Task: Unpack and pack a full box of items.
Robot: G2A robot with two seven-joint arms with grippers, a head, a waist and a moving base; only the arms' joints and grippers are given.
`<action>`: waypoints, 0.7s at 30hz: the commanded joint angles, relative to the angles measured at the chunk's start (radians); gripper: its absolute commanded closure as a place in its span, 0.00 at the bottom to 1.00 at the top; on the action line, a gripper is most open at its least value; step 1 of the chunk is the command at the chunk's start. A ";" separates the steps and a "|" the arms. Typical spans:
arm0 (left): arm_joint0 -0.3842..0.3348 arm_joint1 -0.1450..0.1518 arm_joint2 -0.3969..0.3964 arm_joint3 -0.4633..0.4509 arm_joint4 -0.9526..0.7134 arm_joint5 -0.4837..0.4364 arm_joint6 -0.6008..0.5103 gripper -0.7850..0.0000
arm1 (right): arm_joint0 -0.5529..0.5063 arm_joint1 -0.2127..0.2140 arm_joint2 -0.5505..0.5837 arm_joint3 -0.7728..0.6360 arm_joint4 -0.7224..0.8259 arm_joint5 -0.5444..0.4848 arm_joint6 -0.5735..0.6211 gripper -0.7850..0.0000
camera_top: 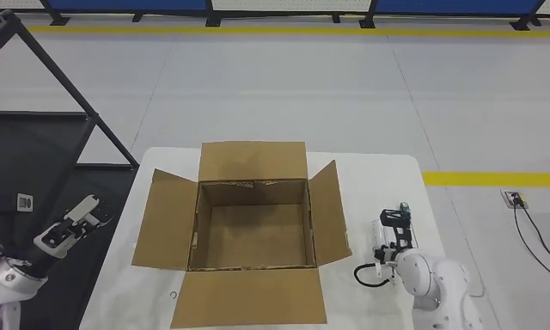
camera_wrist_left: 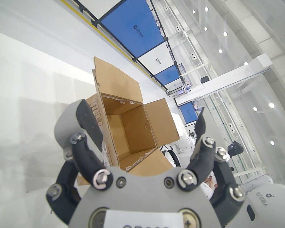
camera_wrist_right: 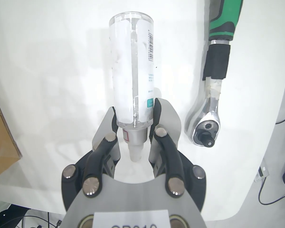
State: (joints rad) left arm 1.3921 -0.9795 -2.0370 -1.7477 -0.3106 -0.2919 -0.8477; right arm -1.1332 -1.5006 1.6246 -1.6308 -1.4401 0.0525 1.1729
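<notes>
While the right tool (camera_wrist_right: 134, 115) straddles the neck end of the clear bottle (camera_wrist_right: 131, 60) lying on the worktop (camera_wrist_right: 49, 48) beside a wrench (camera_wrist_right: 216, 72), and the left tool (camera_wrist_left: 142, 115) hangs spread, the box (camera_top: 253, 162) looks empty, so packing seems to be starting, with a clean lift over the flap next.

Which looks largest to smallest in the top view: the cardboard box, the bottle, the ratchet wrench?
Largest: cardboard box, by far.
Then the ratchet wrench and the bottle: both small, side by side, about alike in length; too close to rank.
</notes>
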 commanded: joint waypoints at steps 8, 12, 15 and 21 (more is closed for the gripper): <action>0.000 0.000 0.000 0.000 0.000 0.000 0.000 0.00 | -0.015 0.009 0.006 -0.034 0.021 0.005 0.009 0.26; 0.000 0.000 0.000 0.000 0.000 0.000 0.000 0.00 | -0.030 0.014 0.017 -0.079 0.036 0.009 0.005 0.24; 0.000 0.000 0.000 0.000 0.000 0.000 0.000 0.00 | -0.056 0.016 0.043 -0.166 0.117 0.000 -0.008 0.22; 0.000 0.000 0.000 0.000 0.000 0.000 0.000 0.00 | -0.136 0.024 0.112 -0.364 0.323 -0.065 -0.015 0.58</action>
State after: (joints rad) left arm 1.3921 -0.9795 -2.0370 -1.7477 -0.3106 -0.2919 -0.8477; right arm -1.2551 -1.4779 1.7279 -1.9597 -1.1627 0.0010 1.1581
